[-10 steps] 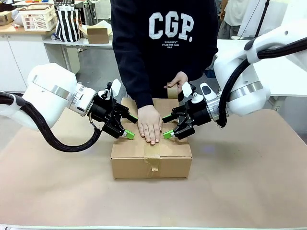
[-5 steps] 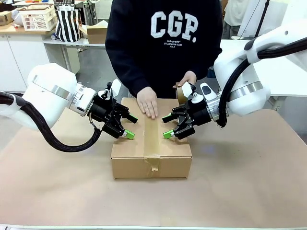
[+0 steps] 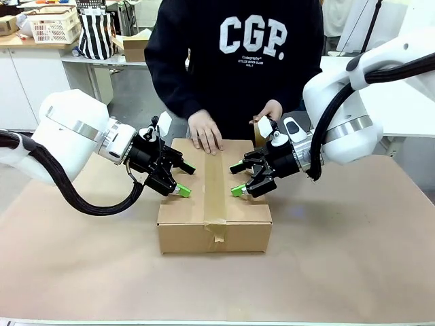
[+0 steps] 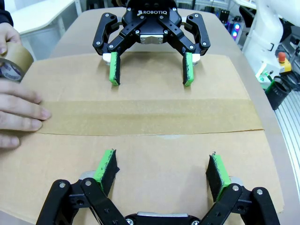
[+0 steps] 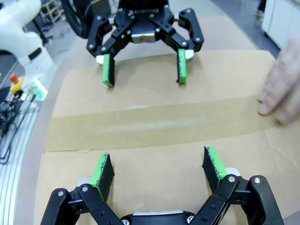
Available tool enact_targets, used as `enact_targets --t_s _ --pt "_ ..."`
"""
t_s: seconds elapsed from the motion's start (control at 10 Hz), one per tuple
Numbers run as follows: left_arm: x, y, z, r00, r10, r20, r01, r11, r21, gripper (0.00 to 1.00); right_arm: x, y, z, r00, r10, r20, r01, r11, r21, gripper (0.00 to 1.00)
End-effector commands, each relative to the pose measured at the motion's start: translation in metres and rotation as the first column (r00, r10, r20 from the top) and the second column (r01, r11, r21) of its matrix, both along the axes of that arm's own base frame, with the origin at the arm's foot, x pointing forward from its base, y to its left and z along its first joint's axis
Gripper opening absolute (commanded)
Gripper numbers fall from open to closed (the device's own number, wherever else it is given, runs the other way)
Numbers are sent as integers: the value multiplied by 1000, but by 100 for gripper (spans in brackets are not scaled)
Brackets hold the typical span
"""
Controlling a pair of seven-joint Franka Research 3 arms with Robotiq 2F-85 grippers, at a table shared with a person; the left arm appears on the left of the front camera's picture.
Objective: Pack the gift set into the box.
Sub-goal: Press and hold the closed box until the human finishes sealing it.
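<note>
The box (image 3: 214,210) stands in the middle of the table with its flaps closed and a strip of brown tape (image 3: 214,187) along the top seam. The gift set is hidden. My left gripper (image 3: 182,180) is open, its green pads resting on the left flap (image 4: 140,173). Facing it, my right gripper (image 3: 236,180) is open on the right flap (image 5: 140,168). The left wrist view shows my left gripper (image 4: 161,164) near and the right gripper (image 4: 150,75) opposite. A person's hand (image 3: 204,132) presses the tape's far end; the other hand holds a tape roll (image 3: 259,129).
Brown paper (image 3: 353,258) covers the table around the box. The person stands at the far edge, just behind the box. On a counter at the back left are a white basket (image 3: 53,26), a striped bag (image 3: 95,34) and a small carton (image 3: 138,47).
The person's hand has slid along the tape from the near middle of the lid to its far end. The tape roll hand shifted slightly right. Neither gripper has moved.
</note>
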State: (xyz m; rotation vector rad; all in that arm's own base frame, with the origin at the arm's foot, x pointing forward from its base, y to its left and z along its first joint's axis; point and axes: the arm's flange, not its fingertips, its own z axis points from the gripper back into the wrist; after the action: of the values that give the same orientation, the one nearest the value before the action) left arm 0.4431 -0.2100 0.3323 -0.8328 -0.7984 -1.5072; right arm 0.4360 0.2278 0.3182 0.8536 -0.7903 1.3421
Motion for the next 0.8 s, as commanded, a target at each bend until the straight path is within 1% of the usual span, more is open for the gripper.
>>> enact_targets --t_s 0.0,0.7 --pt "-2 1 -2 1000 -3 -3 3 1000 0 100 -1 0 -3 1000 -14 -7 14 1000 -1 100" --pt "-2 1 -2 1000 -3 -3 3 1000 0 100 -1 0 -3 1000 -14 -7 14 1000 -1 100"
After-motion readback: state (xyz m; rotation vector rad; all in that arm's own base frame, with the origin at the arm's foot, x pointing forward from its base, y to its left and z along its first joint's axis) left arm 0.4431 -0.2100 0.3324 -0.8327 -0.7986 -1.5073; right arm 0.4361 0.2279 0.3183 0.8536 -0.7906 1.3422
